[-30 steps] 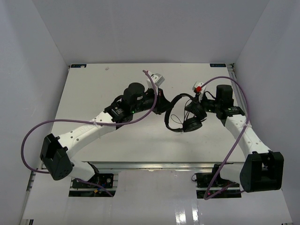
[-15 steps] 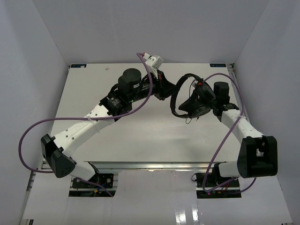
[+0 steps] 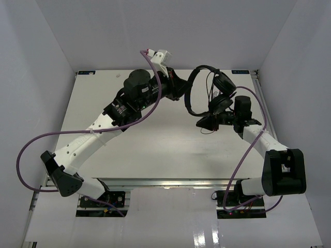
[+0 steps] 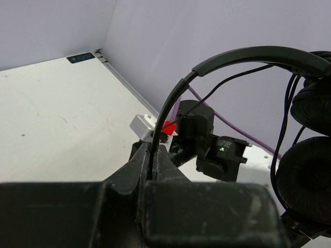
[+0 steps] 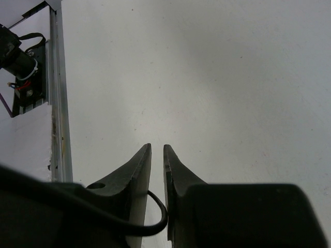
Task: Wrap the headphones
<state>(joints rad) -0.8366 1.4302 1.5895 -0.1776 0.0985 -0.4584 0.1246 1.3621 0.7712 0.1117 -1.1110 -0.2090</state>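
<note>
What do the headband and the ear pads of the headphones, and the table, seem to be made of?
The headband looks like hard black plastic, smooth and semi-gloss: light glints along its edge. The ear pads look like a soft leather-like covering, matte and finely grained; real or synthetic cannot be told. The table looks like white painted or laminated board, matte, with small scuffs.

Both arms wear white link shells, left arm (image 3: 88, 140) and right arm (image 3: 262, 138) alike, broken up by chunky black joint housings (image 3: 137, 82), and each sits on a big black base block (image 3: 62, 178). Thick purple cables (image 3: 18, 159) loop off both. A green light (image 4: 223, 147) glows on the right wrist, and the right gripper (image 5: 156, 148) shows black, wedge-shaped fingers (image 5: 135, 173).
</note>
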